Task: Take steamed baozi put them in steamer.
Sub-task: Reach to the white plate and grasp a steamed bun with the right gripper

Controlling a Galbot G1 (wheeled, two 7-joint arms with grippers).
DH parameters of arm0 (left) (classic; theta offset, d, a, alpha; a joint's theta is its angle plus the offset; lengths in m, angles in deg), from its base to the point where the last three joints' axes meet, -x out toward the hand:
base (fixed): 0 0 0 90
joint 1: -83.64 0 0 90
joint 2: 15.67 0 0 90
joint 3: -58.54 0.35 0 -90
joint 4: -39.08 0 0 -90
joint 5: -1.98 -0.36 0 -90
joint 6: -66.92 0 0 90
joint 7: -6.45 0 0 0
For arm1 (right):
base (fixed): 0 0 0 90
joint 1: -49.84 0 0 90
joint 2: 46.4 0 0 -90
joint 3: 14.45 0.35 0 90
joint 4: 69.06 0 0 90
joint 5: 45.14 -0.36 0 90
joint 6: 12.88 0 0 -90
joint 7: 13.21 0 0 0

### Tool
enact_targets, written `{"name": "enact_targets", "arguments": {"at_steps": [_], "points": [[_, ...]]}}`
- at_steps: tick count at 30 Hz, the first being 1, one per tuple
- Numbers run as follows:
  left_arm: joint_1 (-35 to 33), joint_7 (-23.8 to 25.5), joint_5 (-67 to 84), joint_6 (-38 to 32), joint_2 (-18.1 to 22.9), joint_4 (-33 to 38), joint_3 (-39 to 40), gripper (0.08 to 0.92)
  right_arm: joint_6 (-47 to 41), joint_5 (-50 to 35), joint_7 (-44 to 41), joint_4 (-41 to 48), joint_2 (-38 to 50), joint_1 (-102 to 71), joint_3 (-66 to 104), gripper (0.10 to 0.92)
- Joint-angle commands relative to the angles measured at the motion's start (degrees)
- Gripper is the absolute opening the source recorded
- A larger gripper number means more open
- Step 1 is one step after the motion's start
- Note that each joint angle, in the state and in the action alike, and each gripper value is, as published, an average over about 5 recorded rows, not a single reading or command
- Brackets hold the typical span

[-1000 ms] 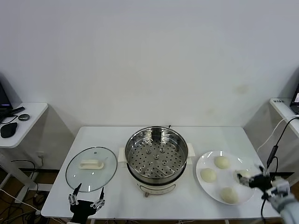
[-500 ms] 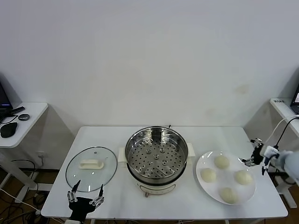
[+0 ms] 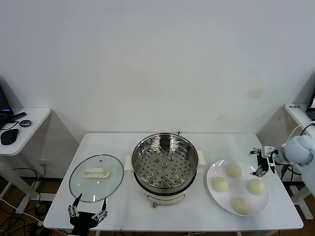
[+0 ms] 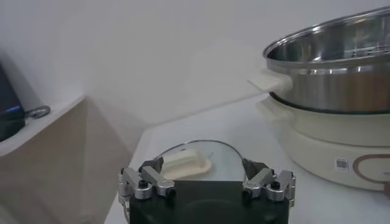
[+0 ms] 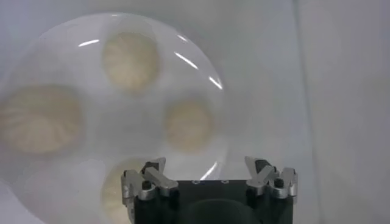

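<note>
right end effector (image 3: 259,163): wide open, empty, above right rim of flat white plate (image 3: 214,194) bearing four cream-white dome buns (image 3: 233,170) | left end effector (image 3: 87,213): open, empty, near tabletop edge

You've got a white table (image 3: 123,142) against a plain white wall (image 3: 157,59). On its left side a round glass lid (image 3: 96,178) lies flat, white handle (image 3: 96,172) facing up. On the right there's a flat white plate (image 3: 215,171). Off to the far left a small side desk (image 3: 29,120) holds a dark mouse (image 3: 9,136).
</note>
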Motion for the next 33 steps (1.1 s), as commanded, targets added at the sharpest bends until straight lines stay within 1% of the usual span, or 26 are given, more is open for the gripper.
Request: {"name": "enact_targets", "arguments": {"at_steps": [1,9,14,33], "points": [[-1.4,0.0,-0.2,0.1,0.1,0.3,-0.4,0.823,7.8,4.5,-4.7,9.3,-7.2,8.4,-7.8,0.823],[-1.6,0.1,-0.5,0.1,0.3,0.4,-0.6,0.823,8.9,8.0,-3.1,12.7,-10.3,9.4,-7.9,0.823],[-1.6,0.0,-0.7,0.1,0.4,0.1,-0.4,0.823,9.2,9.5,-4.8,13.5,-11.3,8.5,-6.8,0.823],[-1.5,0.2,-1.0,0.2,0.3,-0.2,0.0,0.823,8.9,11.7,-4.7,16.2,-12.5,7.8,-5.0,0.823]]}}
